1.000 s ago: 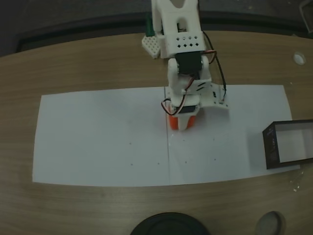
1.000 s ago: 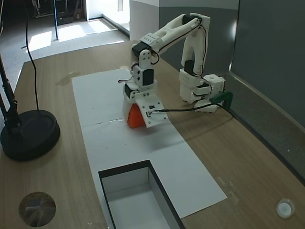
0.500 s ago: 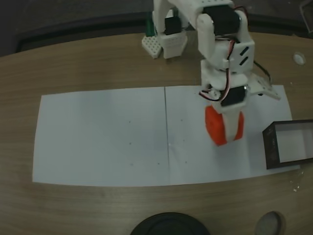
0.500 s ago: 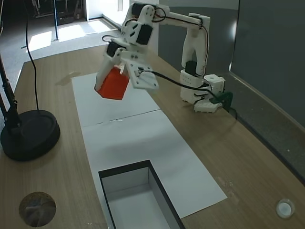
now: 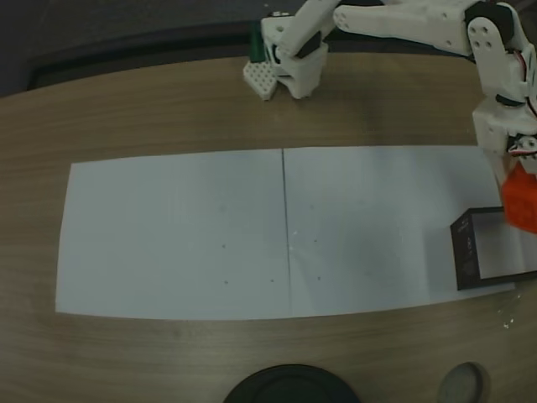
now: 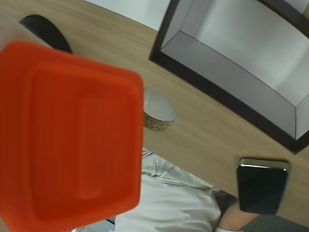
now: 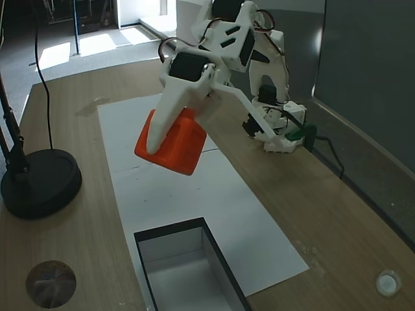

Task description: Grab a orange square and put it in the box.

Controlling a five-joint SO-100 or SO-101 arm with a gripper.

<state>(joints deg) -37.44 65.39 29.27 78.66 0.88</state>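
At left of the wrist view, we see the orange square (image 6: 67, 135) pinched in the gripper (image 7: 170, 139), carried in the air. At upper right lies the box (image 6: 231, 99), empty. We judge this the transport step; next, centring the cube over the box floor, lowering, then spreading the fingers.

One orange square (image 7: 176, 144) and one box (image 7: 189, 272) are showing, along with a single white arm (image 7: 220, 39). Two white paper sheets (image 5: 176, 231) are lying edge to edge on the table (image 5: 168, 109), and one round black base (image 7: 40, 181) is sitting there too. One dark phone (image 6: 261, 184) is lying near the box in the wrist view.
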